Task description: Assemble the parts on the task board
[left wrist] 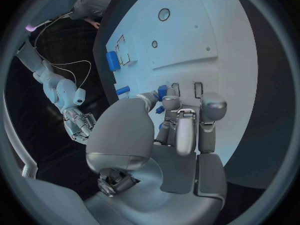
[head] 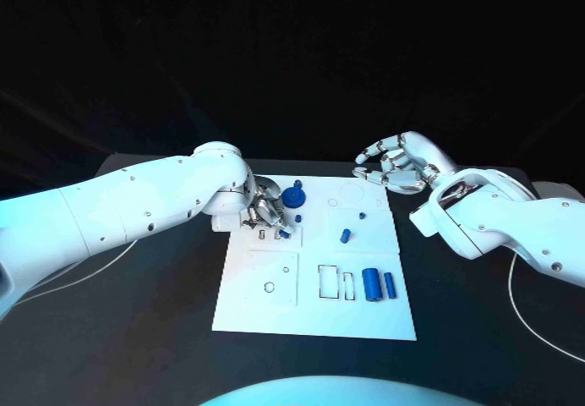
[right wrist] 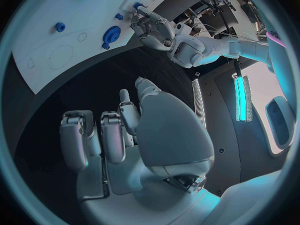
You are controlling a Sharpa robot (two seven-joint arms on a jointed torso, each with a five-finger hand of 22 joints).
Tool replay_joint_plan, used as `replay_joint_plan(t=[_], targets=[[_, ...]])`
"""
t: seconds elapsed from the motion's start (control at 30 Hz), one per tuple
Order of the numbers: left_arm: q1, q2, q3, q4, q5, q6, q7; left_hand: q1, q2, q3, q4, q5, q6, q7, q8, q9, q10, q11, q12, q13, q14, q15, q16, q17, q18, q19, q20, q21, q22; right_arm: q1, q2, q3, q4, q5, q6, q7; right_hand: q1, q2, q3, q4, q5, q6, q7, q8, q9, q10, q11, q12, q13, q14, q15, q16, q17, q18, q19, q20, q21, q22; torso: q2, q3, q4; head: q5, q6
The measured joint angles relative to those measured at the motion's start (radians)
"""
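I see my left hand (head: pixel 266 211) low on the upper-left part of the task board (head: pixel 314 317). Fingers (left wrist: pixel 211 116) are bent down to the plate, w/ a small blue part (left wrist: pixel 162 92) at the fingertips. If it is really pinched or only touched, I cannot tell. Just beside this hand, on the far side, stands a round blue part (head: pixel 294 197), and a tiny blue piece (head: pixel 333 201) next to it.

My right hand (head: pixel 399 162) hangs above the bench (head: pixel 146 338) near the board's far-right corner. Fingers curled in, nothing inside.

Approx. mid-board there are two small blue pieces (head: pixel 345 235). Near the front-right edge lie two blue cylinders (head: pixel 372 284) side by side, next to a rectangular outline.
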Motion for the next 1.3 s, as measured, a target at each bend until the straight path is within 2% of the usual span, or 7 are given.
replay_joint_plan(t=[0.13, 0.2, 0.43, 0.6, 0.63, 0.8, 1.3], targets=[[-0.001, -0.002, -0.001, 0.001, 0.006, 0.000, 0.000, -0.018, -0.020, 0.045, 0.021, 0.003, -0.003, 0.000, 0.016, 0.001, 0.000, 0.000, 0.000, -0.004, 0.000, 0.000, 0.000, 0.001, 0.000, 0.000, 0.000, 0.004, 0.003, -0.001, 0.000, 0.000, 0.000, 0.000, 0.001, -0.001, 0.000, 0.000, 0.004, -0.002, 0.008, 0.000, 0.000, 0.000, 0.001, 0.000, 0.000, 0.000, 0.000, 0.000, 0.000, 0.000, 0.000, 0.000, 0.000, 0.000, -0.002, 0.000, 0.000, 0.0003, 0.0001, 0.001, -0.001], [-0.001, -0.003, -0.001, 0.001, 0.009, 0.000, 0.000, -0.029, -0.031, 0.103, -0.019, 0.003, -0.009, -0.001, 0.019, 0.017, 0.000, 0.000, 0.000, -0.006, 0.000, 0.000, 0.000, 0.001, 0.000, 0.000, 0.000, 0.004, 0.003, -0.001, 0.000, 0.000, -0.001, 0.000, 0.001, -0.001, 0.000, 0.000, 0.004, -0.002, 0.008, 0.000, 0.000, 0.000, 0.001, -0.003, -0.003, 0.000, 0.000, 0.000, 0.000, 0.000, 0.000, 0.000, 0.000, 0.000, -0.002, 0.000, 0.000, 0.0003, 0.0001, 0.001, -0.001], [-0.001, -0.025, 0.000, 0.023, 0.030, -0.012, 0.000, -0.049, -0.037, 0.125, 0.003, 0.003, -0.014, -0.003, 0.042, 0.017, 0.006, -0.006, 0.000, -0.008, 0.000, 0.000, 0.005, 0.001, 0.000, 0.000, 0.000, 0.011, 0.011, -0.002, 0.000, 0.000, -0.002, 0.000, 0.004, -0.003, 0.000, 0.000, 0.006, 0.001, 0.013, 0.000, 0.000, 0.000, 0.001, -0.003, -0.003, 0.000, 0.000, 0.000, 0.000, 0.000, 0.000, 0.000, 0.000, 0.000, -0.002, 0.001, -0.001, 0.0007, 0.0001, 0.004, -0.001], [-0.001, -0.058, 0.003, 0.059, 0.050, -0.040, 0.001, -0.078, -0.045, 0.129, 0.007, 0.003, -0.014, -0.003, 0.055, 0.083, 0.019, -0.007, 0.007, 0.000, 0.000, 0.000, 0.005, 0.000, 0.000, 0.000, 0.000, 0.015, 0.022, -0.003, 0.000, 0.000, -0.003, 0.000, 0.005, -0.004, -0.004, -0.004, 0.006, 0.001, 0.013, 0.000, 0.000, 0.000, 0.001, -0.003, -0.003, 0.000, 0.000, 0.000, 0.000, 0.000, 0.000, 0.000, 0.000, 0.000, -0.002, 0.001, -0.001, 0.0012, 0.0010, 0.006, 0.000], [-0.001, -0.065, 0.003, 0.067, 0.054, -0.048, 0.001, -0.079, -0.047, 0.168, -0.029, 0.002, -0.015, -0.002, 0.055, 0.084, 0.019, -0.007, 0.008, 0.002, 0.000, 0.000, 0.006, 0.000, 0.000, 0.000, 0.000, 0.019, 0.025, -0.003, 0.000, 0.000, -0.003, 0.000, 0.006, -0.004, -0.004, -0.004, 0.006, 0.001, 0.013, 0.000, 0.000, 0.000, 0.001, -0.003, -0.003, 0.000, 0.000, 0.000, 0.000, 0.000, 0.000, 0.000, 0.000, 0.000, -0.002, 0.001, -0.002, 0.0013, 0.0011, 0.006, 0.000], [-0.003, -0.110, 0.004, 0.123, 0.067, -0.110, 0.004, -0.096, -0.054, 0.180, -0.030, 0.002, -0.017, 0.000, 0.063, 0.084, 0.029, -0.010, 0.012, 0.007, 0.004, -0.004, 0.009, 0.000, 0.000, 0.009, -0.002, 0.027, 0.035, -0.005, -0.002, -0.001, -0.004, 0.000, 0.007, -0.005, -0.004, -0.004, 0.006, 0.001, 0.013, 0.000, 0.000, 0.004, 0.001, -0.003, -0.003, 0.000, 0.000, 0.000, 0.000, -0.004, 0.000, 0.000, 0.000, 0.000, -0.002, 0.001, -0.002, 0.0019, 0.0025, 0.006, 0.001], [-0.052, -0.167, 0.003, 0.226, -0.002, -0.280, 0.021, -0.137, -0.084, 0.217, -0.027, 0.037, -0.002, -0.008, 0.082, 0.110, 0.063, -0.016, 0.038, 0.036, 0.004, -0.011, 0.013, 0.000, 0.000, 0.033, -0.011, 0.049, 0.076, -0.009, -0.010, -0.001, -0.005, 0.000, 0.008, -0.006, -0.004, -0.004, 0.006, 0.001, 0.013, -0.003, 0.003, 0.004, 0.000, -0.003, -0.003, 0.000, 0.000, 0.000, 0.000, -0.004, 0.000, 0.000, 0.000, 0.000, -0.002, 0.000, -0.004, 0.0038, 0.0109, 0.004, -0.005]])
